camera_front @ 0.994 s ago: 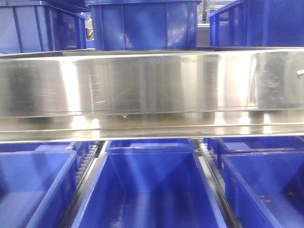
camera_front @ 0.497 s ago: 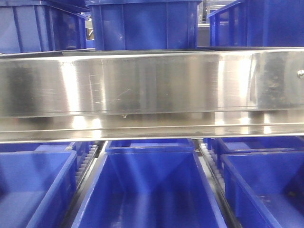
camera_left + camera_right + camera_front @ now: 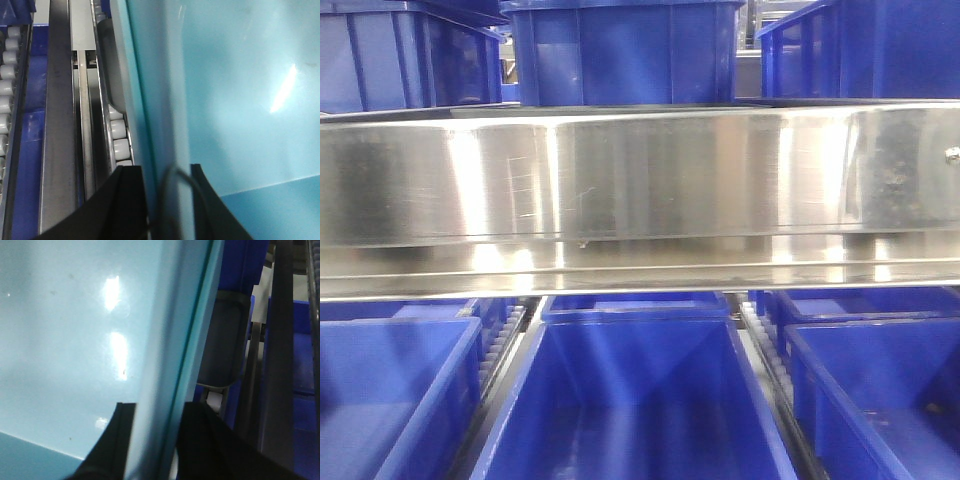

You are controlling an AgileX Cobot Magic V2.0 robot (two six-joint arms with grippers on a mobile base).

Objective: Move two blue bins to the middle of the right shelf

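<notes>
Left wrist view: the left gripper (image 3: 162,170) straddles one side wall of the pale blue bin (image 3: 240,100). One black finger (image 3: 125,200) is outside and the other inside, both closed onto the rim. Just beside that wall, a track of grey rollers (image 3: 119,135) runs between steel rails (image 3: 60,125). In the right wrist view, the right gripper (image 3: 159,407) clamps another wall of the pale blue bin (image 3: 60,340) the same way, with a dark blue crate (image 3: 250,270) near its outer side. Ahead, a steel shelf beam (image 3: 640,180) crosses between rows of dark blue crates (image 3: 620,50).
</notes>
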